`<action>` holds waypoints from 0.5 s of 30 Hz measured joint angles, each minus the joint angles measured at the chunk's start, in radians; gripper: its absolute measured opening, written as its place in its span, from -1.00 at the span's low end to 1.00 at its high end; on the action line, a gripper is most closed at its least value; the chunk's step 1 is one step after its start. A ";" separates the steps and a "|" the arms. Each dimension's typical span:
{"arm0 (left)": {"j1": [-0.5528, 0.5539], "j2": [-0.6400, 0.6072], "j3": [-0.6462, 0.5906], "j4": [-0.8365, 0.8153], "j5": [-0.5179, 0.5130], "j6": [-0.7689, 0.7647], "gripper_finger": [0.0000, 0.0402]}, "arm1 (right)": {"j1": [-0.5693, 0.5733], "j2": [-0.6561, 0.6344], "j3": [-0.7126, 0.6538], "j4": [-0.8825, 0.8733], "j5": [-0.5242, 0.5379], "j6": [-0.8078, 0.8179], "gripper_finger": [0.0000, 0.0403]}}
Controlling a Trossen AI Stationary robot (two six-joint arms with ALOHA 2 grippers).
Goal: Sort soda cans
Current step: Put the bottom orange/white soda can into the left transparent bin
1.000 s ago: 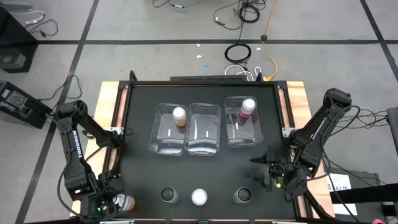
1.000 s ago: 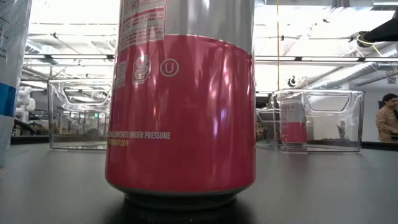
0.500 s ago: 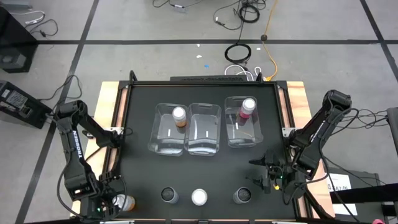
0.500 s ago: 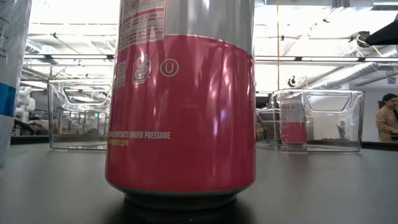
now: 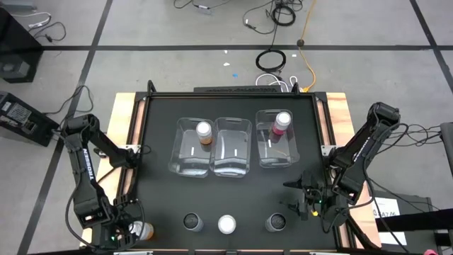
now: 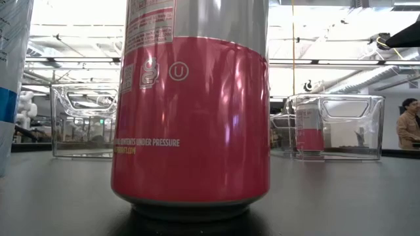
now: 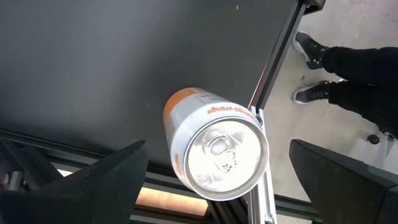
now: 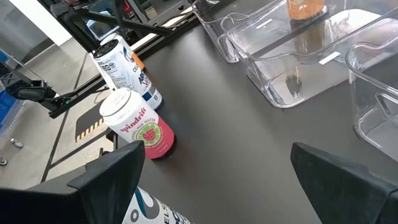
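Low view mostly blocked by pink can point(image 6: 190, 111). Left gripper point(image 5: 126, 230) spread wide round orange can point(image 7: 211, 144) at table's front-left edge point(image 5: 145, 241). Right gripper point(image 5: 301, 205) wide, empty.

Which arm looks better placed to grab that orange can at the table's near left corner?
The left: its tool hangs right by the orange can, open around it in the wrist view. The right tool is far across the table.

Two dark jointed arms flank the table point(image 5: 141, 177), with white lettering, apparently a maker's name, on the left arm point(image 5: 88, 170).
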State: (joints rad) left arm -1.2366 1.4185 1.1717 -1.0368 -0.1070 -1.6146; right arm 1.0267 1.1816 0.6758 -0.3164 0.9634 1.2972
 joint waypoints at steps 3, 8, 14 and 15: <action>0.000 0.000 0.000 0.001 0.000 0.002 0.99 | 0.000 0.000 0.000 0.000 0.000 0.000 0.96; 0.000 0.000 0.000 0.001 -0.002 0.006 0.99 | 0.000 0.000 0.000 0.000 0.000 0.000 0.96; 0.000 0.000 0.000 0.054 -0.014 0.051 0.99 | 0.000 0.000 0.000 0.000 0.000 0.000 0.96; 0.000 0.000 0.000 0.065 -0.014 0.051 0.99 | 0.000 0.000 0.000 0.001 0.000 0.000 0.96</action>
State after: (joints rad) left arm -1.2366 1.4185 1.1717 -0.9714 -0.1207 -1.5638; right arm 1.0264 1.1812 0.6758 -0.3158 0.9636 1.2972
